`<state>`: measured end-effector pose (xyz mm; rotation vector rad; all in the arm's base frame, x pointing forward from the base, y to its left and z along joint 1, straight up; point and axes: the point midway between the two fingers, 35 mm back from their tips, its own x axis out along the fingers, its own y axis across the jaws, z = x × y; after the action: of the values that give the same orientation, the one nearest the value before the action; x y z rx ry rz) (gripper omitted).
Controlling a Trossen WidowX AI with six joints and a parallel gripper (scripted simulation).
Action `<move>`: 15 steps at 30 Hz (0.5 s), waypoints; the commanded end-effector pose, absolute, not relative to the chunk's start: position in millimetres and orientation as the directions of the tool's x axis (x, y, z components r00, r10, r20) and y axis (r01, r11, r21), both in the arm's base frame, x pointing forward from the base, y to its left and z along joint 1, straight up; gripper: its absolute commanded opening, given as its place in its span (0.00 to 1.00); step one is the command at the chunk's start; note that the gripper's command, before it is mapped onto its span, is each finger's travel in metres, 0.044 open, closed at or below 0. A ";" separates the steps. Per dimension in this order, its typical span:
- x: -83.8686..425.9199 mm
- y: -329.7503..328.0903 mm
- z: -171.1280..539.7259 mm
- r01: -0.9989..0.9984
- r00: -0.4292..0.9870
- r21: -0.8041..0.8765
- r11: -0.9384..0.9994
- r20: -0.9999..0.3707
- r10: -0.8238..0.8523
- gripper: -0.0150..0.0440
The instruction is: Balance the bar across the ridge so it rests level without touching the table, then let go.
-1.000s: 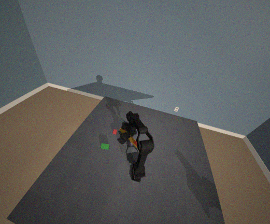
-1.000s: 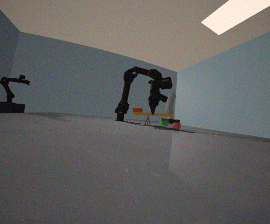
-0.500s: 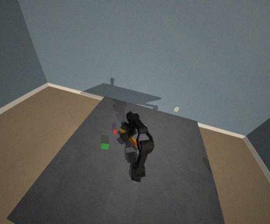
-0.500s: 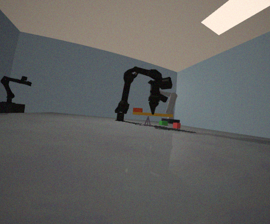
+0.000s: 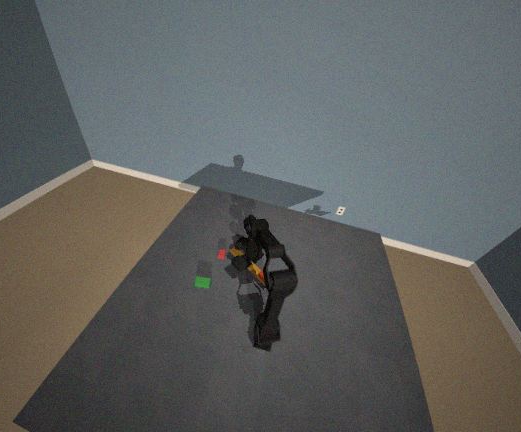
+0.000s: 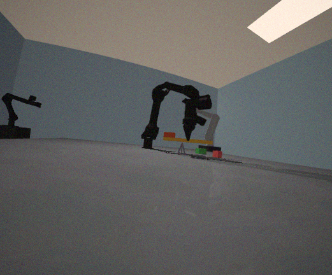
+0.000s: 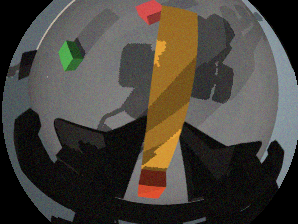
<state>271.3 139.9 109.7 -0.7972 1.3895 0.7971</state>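
The long orange-yellow bar (image 5: 255, 268) (image 6: 200, 141) (image 7: 172, 75) is between the fingers of my gripper (image 6: 188, 139) (image 7: 163, 123), which is shut on it near its middle as seen in the exterior view. A red-orange block (image 6: 169, 135) (image 7: 151, 191) sits on the bar's end nearest the arm's base. The grey ridge (image 6: 181, 149) stands under the bar, between that block and my fingers. The bar is above the table and looks nearly level, its far end slightly lower in the exterior view. Whether it touches the ridge top I cannot tell. The wrist view hides the ridge.
A red block (image 5: 221, 254) (image 6: 217, 154) (image 7: 149, 11) lies on the table near the bar's far end. A green block (image 5: 202, 282) (image 6: 201, 151) (image 7: 70, 55) lies off to one side. Other arms stand in the background in the exterior view.
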 end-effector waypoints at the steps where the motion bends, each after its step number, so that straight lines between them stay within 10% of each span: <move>1: 271.5 139.8 108.7 -0.855 0.023 -0.013 0.519 -1.000 0.012 0.25; 15: 271.7 140.1 110.3 -0.856 0.025 -0.014 0.517 -1.000 0.014 0.25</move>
<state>271.7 140.1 110.4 -0.7974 1.3889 0.7971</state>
